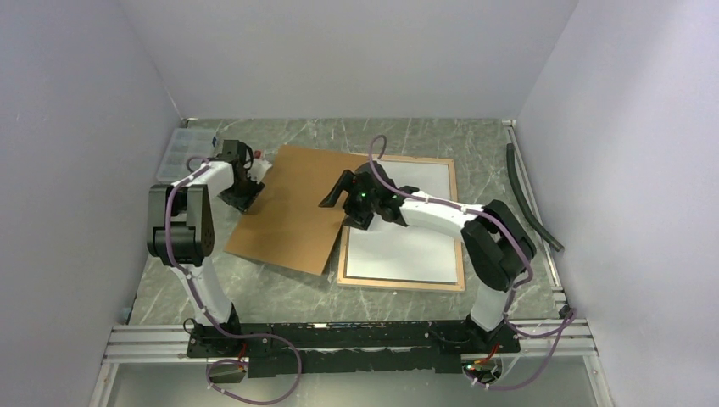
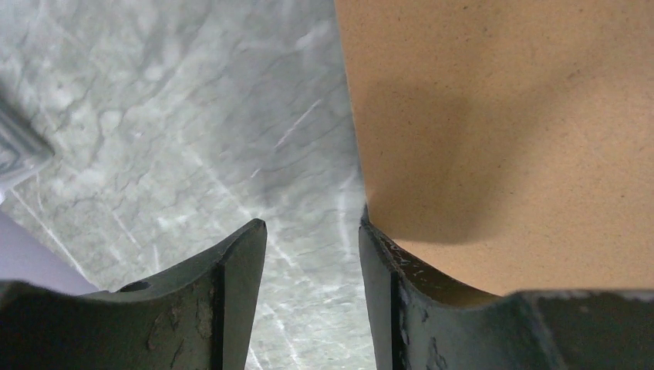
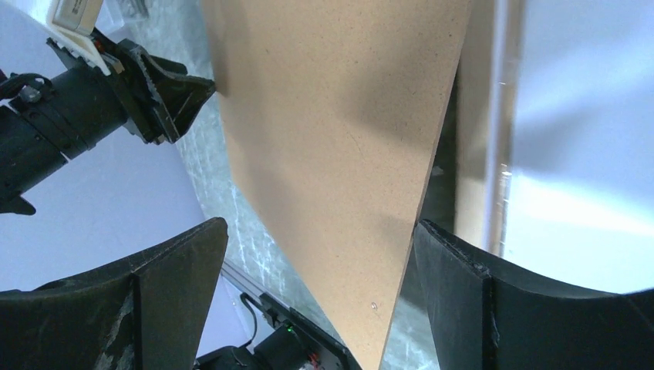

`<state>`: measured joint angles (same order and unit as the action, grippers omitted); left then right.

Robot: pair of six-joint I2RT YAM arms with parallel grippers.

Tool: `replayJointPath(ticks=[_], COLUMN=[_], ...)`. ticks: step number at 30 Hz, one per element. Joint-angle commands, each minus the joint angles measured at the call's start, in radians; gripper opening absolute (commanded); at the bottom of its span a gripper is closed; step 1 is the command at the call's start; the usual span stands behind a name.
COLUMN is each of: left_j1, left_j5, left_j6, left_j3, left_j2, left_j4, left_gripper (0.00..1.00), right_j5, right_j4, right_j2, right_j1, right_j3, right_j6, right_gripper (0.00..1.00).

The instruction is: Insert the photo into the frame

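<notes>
The frame (image 1: 398, 283) lies flat right of centre, light-wood rim up, with a white surface filling its inside; its rim (image 3: 482, 116) also shows in the right wrist view. The photo is out of view. A plain brown backing panel (image 1: 292, 212) lies skewed across the frame's left side. My left gripper (image 1: 248, 193) is open at the panel's left edge; its right finger (image 2: 378, 254) meets the panel (image 2: 501, 139), and only table shows between the fingers. My right gripper (image 1: 337, 197) hovers open over the panel's right edge (image 3: 339, 154), fingers wide apart.
A clear plastic box (image 1: 180, 148) stands at the back left, close behind the left arm. A black strip (image 1: 530, 199) lies along the right wall. The aluminium rail (image 1: 339, 335) with both arm bases runs along the near edge.
</notes>
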<state>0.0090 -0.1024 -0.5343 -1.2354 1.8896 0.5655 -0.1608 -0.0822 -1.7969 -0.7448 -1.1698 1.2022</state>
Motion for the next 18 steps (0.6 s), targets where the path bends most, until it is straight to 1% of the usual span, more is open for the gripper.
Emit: replayJointPath(ticks=[1,4,11,14,18], left_j1=[-0.108,-0.133,-0.137,-0.136,-0.134], left_j5=[0.299,0.294,0.267,0.263,0.266], left_j6=[0.104,0.116,0.126,0.136,0.139], left_j3=[0.046,0.037,0.033,0.019,-0.015], left_j2=[0.091,0.091,0.081,0.071,0.043], left_j4=[0.124,0.132,0.151,0.168,0.209], left_gripper=[0.55,0.55,0.54,0.56,0.6], right_j5=[-0.042,-0.042,-0.08,-0.098,-0.105], right_j4=[0.193,0.187,0.203,0.193,0.098], right_j2=[0.098,0.132,0.169,0.166,0.157], right_j1=[0.009,0.037,0.099,0.113,0.126], right_j3=[0.047,0.106,0.233,0.247,0.206], right_j6=[0.052,0.048,0.037,0.012,-0.05], right_gripper=[0.93,0.93,0.92,0.92,0.92])
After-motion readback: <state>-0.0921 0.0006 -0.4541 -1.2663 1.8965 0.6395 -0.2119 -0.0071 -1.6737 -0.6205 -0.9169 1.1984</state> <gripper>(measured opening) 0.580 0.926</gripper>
